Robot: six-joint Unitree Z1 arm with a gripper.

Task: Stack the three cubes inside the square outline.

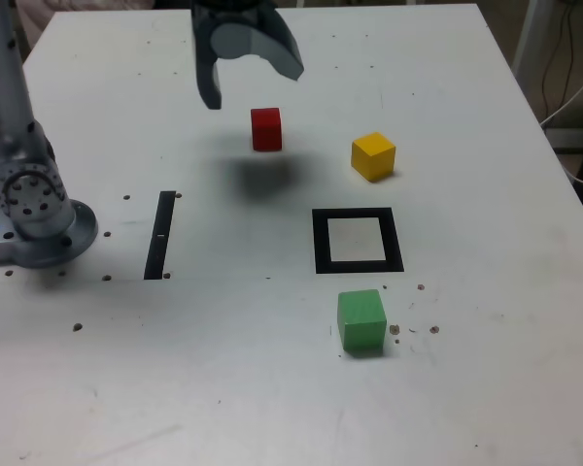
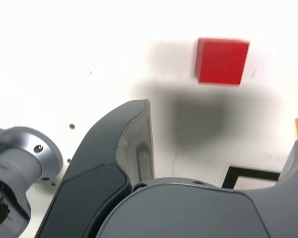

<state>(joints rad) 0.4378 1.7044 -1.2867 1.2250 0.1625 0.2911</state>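
The arm rises from its base at the exterior view's left edge and leaves the frame, and the gripper comes back in from the top, hanging above the table with its tips pointing down. The jaws are spread wide and empty — nothing held, nothing touched, though how high they hang is hard to judge. The red cube sits just below the tips, at about 5 o'clock from them. From the square outline, the red cube lies at about 11 o'clock, the yellow cube at 12 and the green cube at 6 — all outside it, none stacked.
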